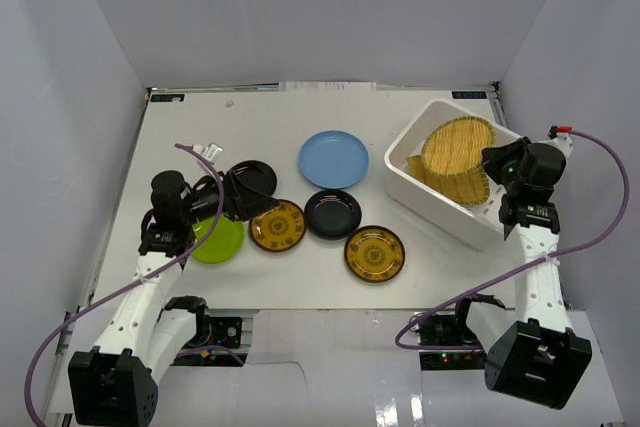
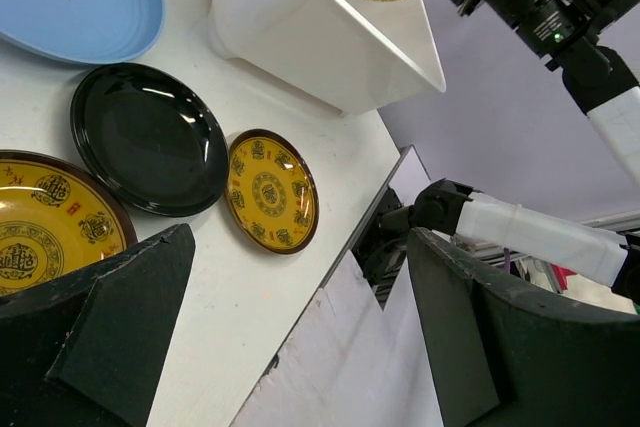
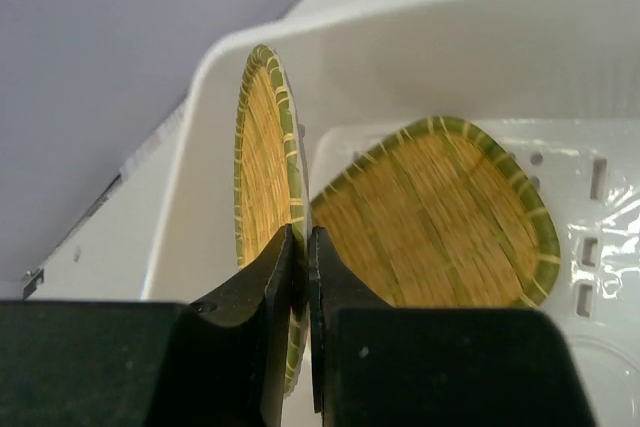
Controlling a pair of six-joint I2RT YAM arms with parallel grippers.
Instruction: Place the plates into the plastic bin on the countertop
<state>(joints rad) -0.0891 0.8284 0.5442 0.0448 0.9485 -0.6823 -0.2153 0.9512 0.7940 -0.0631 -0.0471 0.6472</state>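
Note:
The white plastic bin point(image 1: 416, 184) stands at the right on the countertop point(image 1: 190, 127). One tan plate point(image 3: 440, 217) lies inside it. My right gripper point(image 1: 496, 163) is shut on the rim of the second tan plate point(image 3: 262, 147), held tilted over the bin point(image 3: 450, 37). On the table lie a light blue plate point(image 1: 333, 159), a black plate point(image 1: 333, 213), two amber plates point(image 1: 277, 225) point(image 1: 374, 253) and a lime green plate point(image 1: 218, 239). My left gripper point(image 1: 243, 193) is open and empty over a second black plate point(image 1: 258, 177), partly hiding it.
A small clear object point(image 1: 208, 149) lies at the left behind my left arm. Purple cables loop beside both arms. White walls close in the table on three sides. In the left wrist view the table's front edge point(image 2: 375, 212) runs close by the near amber plate point(image 2: 270, 190).

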